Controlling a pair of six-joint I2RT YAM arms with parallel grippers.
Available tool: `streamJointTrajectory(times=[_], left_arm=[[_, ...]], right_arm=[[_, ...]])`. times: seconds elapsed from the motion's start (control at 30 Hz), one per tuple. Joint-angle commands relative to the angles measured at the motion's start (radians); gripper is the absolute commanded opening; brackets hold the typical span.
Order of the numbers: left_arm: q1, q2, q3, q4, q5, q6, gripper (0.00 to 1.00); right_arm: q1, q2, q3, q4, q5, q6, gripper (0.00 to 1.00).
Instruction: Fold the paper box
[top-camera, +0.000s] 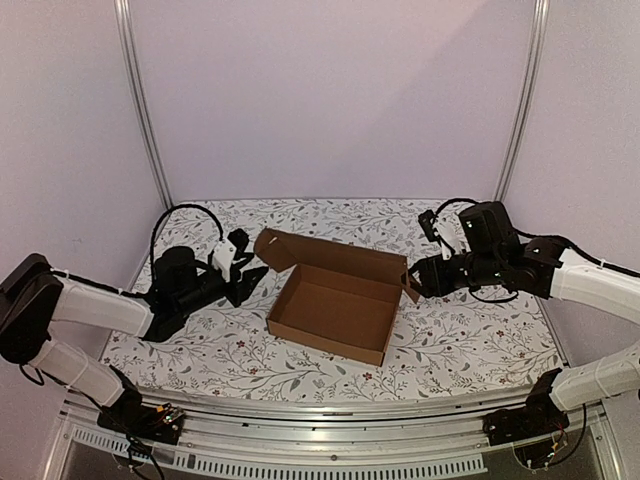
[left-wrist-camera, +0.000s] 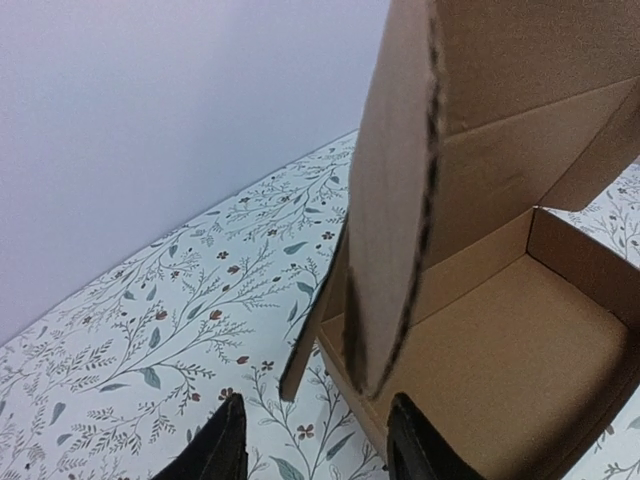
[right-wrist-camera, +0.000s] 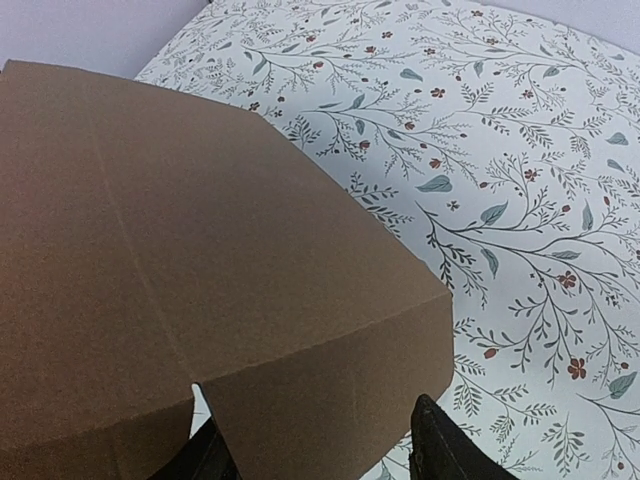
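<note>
Item inspected: the paper box (top-camera: 335, 312), brown corrugated cardboard, sits near the middle of the floral-patterned counter (top-camera: 460, 340), between the two arms. The tray portion is formed, with four low walls upright and the interior open to view. The lid panel stands up along the far wall, and a side flap projects from each of its ends.

Left gripper (top-camera: 250, 268): positioned just beside the box's left end, level with the lid's left flap. In the left wrist view its fingers (left-wrist-camera: 222, 445) stand apart. The flap's rounded corrugated edge hangs in line with the gap, just above the fingertips. No clamping on the cardboard is evident.

Right gripper (top-camera: 417, 276): positioned at the box's right end, next to the lid's right flap. In the right wrist view its fingers (right-wrist-camera: 440, 445) are likewise spread. A broad face of cardboard lies across the gap between them. Whether the fingers touch it cannot be determined.
</note>
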Motion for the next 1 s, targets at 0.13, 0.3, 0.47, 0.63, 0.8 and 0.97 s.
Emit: streamJointTrajectory(times=[0.13, 0.3, 0.47, 0.63, 0.8, 0.97], left_arm=[[0.02, 0.015, 0.037, 0.061, 0.09, -0.01, 0.44], [0.02, 0.018, 0.052, 0.047, 0.101, -0.003, 0.42], [0.021, 0.021, 0.054, 0.037, 0.099, -0.003, 0.38], [0.022, 0.031, 0.056, 0.023, 0.088, 0.004, 0.32], [0.022, 0.043, 0.053, 0.033, 0.064, 0.008, 0.3], [0.022, 0.062, 0.056, 0.05, 0.057, 0.005, 0.28]], right_arm=[[0.004, -0.028, 0.01, -0.002, -0.012, -0.005, 0.55], [0.004, -0.031, 0.01, 0.0, -0.012, -0.004, 0.56], [0.005, -0.033, 0.01, -0.001, -0.012, -0.002, 0.56], [0.005, -0.03, 0.012, 0.002, -0.012, 0.0, 0.56], [0.004, -0.029, 0.015, 0.004, -0.014, 0.002, 0.56], [0.004, -0.028, 0.017, 0.005, -0.017, 0.004, 0.56]])
